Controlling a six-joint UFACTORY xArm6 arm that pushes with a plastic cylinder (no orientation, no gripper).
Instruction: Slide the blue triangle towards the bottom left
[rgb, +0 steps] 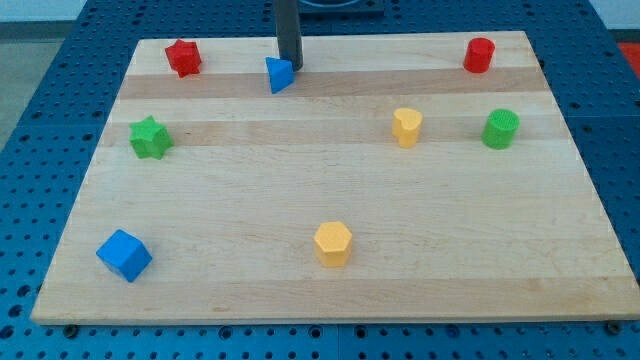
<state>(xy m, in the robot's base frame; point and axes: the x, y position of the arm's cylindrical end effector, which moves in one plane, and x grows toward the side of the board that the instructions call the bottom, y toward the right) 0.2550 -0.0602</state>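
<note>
The blue triangle (279, 75) lies near the top of the wooden board (330, 300), left of its middle. My tip (294, 67) stands right against the triangle's upper right side, touching or almost touching it. The rod rises straight up out of the view's top. A blue cube (124, 255) sits at the board's bottom left corner.
A red star (183, 57) lies at the top left and a green star (150, 137) at the left. A yellow hexagon (333, 243) sits at the bottom centre, a yellow block (406, 127) right of centre, a green cylinder (500, 129) at the right, a red cylinder (479, 55) at the top right.
</note>
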